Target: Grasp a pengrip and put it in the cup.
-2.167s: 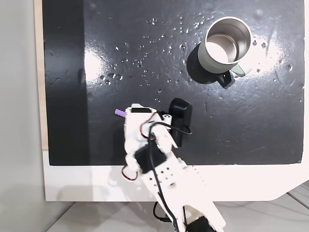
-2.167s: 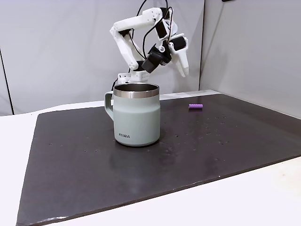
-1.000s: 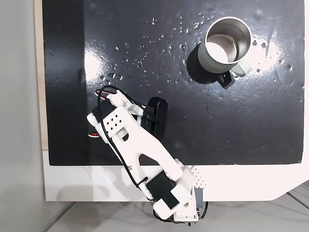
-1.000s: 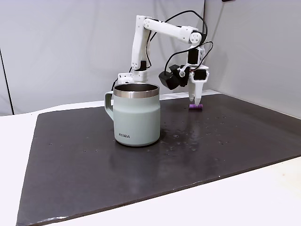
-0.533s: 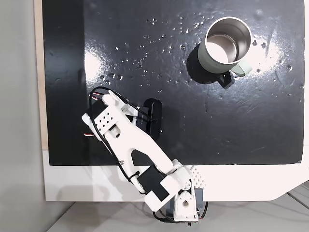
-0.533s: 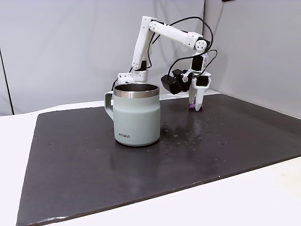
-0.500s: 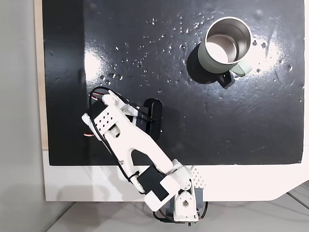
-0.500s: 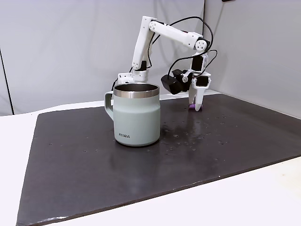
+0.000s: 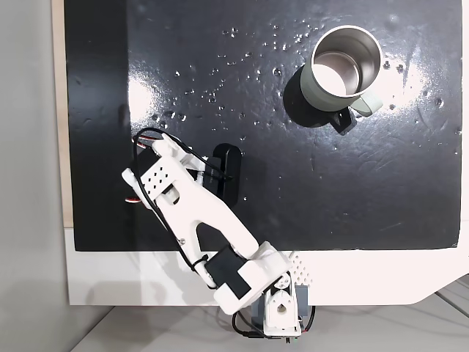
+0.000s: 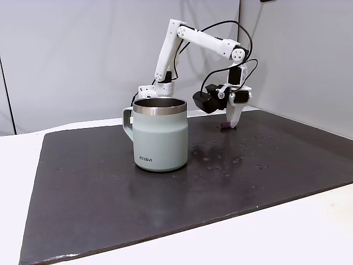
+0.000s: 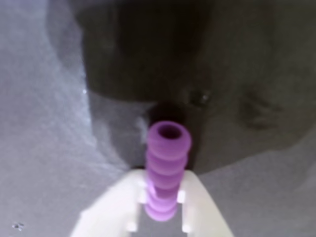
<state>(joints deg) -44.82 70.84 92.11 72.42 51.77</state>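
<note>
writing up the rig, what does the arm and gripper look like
The arm is white plastic in boxy links with black servo blocks at the joints, and thin black cables, plus a red one, loop along it. A perforated white plate sits at the wrist beside a black block. The gripper has white tapered fingers.

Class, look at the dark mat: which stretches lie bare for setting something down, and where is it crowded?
In a fixed view, the mat is bare below the cup and across the top left. It is crowded at the lower left, where the gripper holds the pengrip.
</note>
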